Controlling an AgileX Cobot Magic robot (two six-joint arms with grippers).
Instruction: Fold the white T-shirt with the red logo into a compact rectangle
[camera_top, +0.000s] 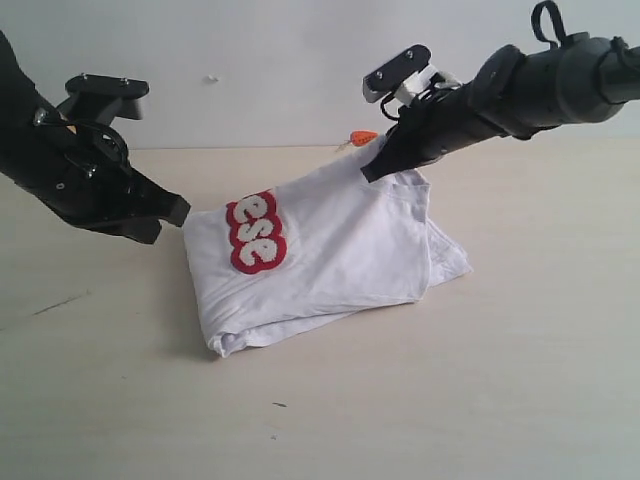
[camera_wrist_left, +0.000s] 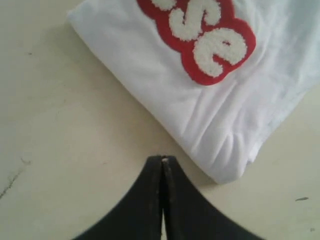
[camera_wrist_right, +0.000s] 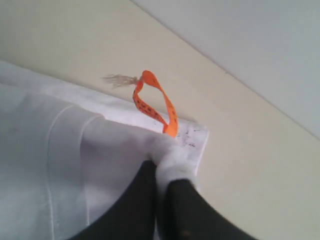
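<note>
The shirt (camera_top: 340, 250) is lying folded on the table (camera_top: 500, 390), with part of the logo (camera_top: 256, 233) showing on top. The right hand (camera_top: 370, 174) is pinching the shirt's far corner, next to the orange tag (camera_top: 363, 137), with its jaws closed on the cloth, and is holding that corner raised. The left hand (camera_top: 181, 210) is pressed fully closed and holding nothing, and it is hovering just beside the shirt's edge near the logo.

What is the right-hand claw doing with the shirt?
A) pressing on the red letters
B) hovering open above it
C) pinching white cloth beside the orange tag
C: the right gripper is shut on a bunch of the white T-shirt, right beside the orange tag.
</note>
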